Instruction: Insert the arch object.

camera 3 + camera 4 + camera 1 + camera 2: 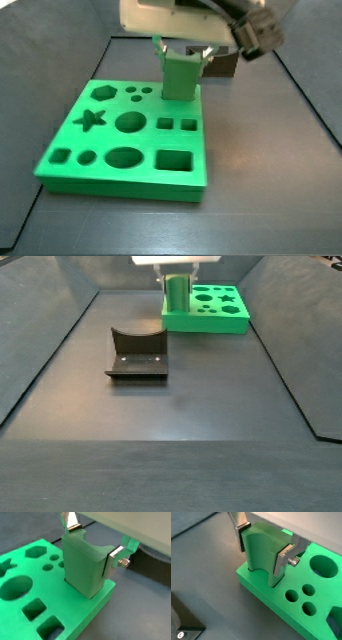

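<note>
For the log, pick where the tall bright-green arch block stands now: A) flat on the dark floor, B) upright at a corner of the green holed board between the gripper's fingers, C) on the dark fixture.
B: the tall bright-green arch block stands upright at a corner of the green holed board, with the gripper straddling its top, its silver fingers on either side.

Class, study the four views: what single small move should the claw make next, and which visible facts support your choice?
Probably a slow push straight down. The claw grips the arch object near its top, and the piece stands upright with its lower end at a corner cut-out of the green board, most of it above the surface. Whether it has bottomed out cannot be seen.
</note>
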You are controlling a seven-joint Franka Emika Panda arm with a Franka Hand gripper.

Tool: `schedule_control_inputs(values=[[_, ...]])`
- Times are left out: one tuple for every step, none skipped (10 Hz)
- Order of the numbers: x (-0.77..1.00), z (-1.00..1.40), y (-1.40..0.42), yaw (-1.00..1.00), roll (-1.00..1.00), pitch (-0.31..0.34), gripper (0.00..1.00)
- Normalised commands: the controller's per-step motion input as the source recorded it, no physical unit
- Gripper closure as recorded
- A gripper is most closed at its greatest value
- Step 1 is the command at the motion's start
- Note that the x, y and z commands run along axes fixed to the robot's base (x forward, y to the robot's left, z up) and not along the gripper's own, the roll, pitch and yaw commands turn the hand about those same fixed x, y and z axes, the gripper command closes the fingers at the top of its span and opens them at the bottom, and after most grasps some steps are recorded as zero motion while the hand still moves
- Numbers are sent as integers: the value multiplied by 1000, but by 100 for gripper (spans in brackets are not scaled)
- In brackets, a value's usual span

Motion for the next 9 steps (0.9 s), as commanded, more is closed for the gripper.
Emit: schedule_control_inputs(values=[[-263, -966, 0, -260, 0, -120, 100], [0, -791, 0, 86, 227, -37, 100], [0, -337, 0, 20, 10, 0, 100], [0, -154, 0, 0, -70, -6, 100], [0, -249, 0, 0, -90, -43, 100], [-129, -677, 0, 0, -161, -179, 100], [-191, -729, 0, 0, -156, -157, 100], [-154, -697, 0, 0, -154, -176, 100], [0, -154, -77, 0, 3, -29, 100]])
